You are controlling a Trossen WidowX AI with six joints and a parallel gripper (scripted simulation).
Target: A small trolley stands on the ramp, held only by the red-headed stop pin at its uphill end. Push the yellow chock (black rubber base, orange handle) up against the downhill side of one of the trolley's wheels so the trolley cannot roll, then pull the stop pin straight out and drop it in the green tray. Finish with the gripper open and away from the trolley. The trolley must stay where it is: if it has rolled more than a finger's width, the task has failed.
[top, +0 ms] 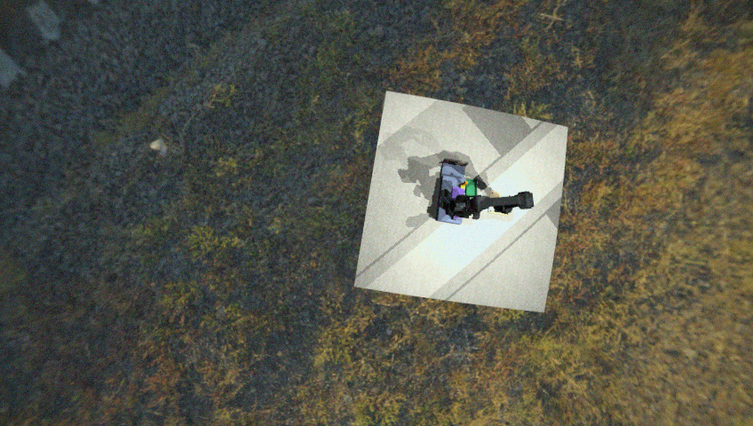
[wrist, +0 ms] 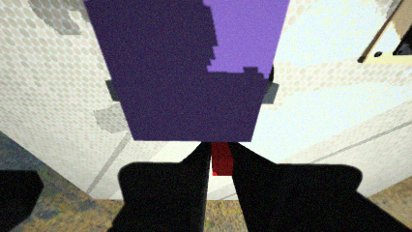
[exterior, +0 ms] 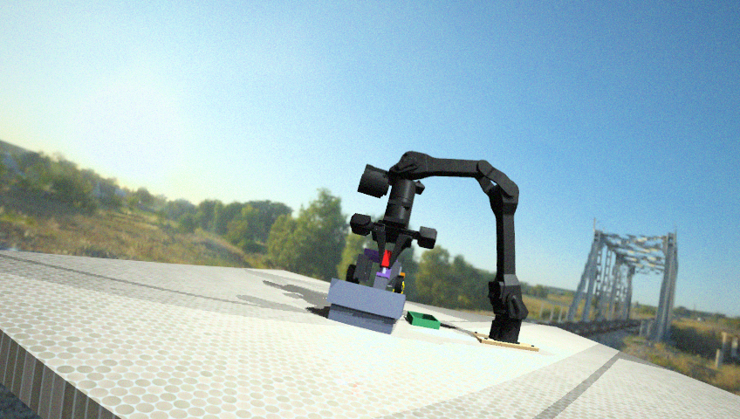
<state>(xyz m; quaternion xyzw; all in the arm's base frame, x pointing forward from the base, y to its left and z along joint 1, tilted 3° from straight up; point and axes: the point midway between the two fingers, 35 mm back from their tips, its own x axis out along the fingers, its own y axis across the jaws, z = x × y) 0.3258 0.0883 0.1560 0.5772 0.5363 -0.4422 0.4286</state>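
Observation:
My gripper [exterior: 386, 264] [wrist: 217, 140] is shut on the stop pin. Its red head [exterior: 386, 257] [wrist: 222, 161] is between the fingertips, and a pale shaft shows below it at the uphill end of the ramp. The purple trolley [top: 457, 192] [exterior: 371, 254] [wrist: 179, 97] stands on the blue-grey ramp [top: 452, 171] [exterior: 366, 298], just beyond the fingers in the wrist view. The yellow chock [top: 463, 185] shows as a small patch between the trolley and the tray; its contact with a wheel cannot be made out. The green tray [top: 471, 187] [exterior: 423, 319] sits beside the ramp.
The arm's base plate [top: 499, 212] [exterior: 509, 345] [wrist: 387, 58] is to the right of the ramp and tray. The arm reaches over from there. The pale platform [top: 401, 253] [exterior: 233, 353] ends in open edges.

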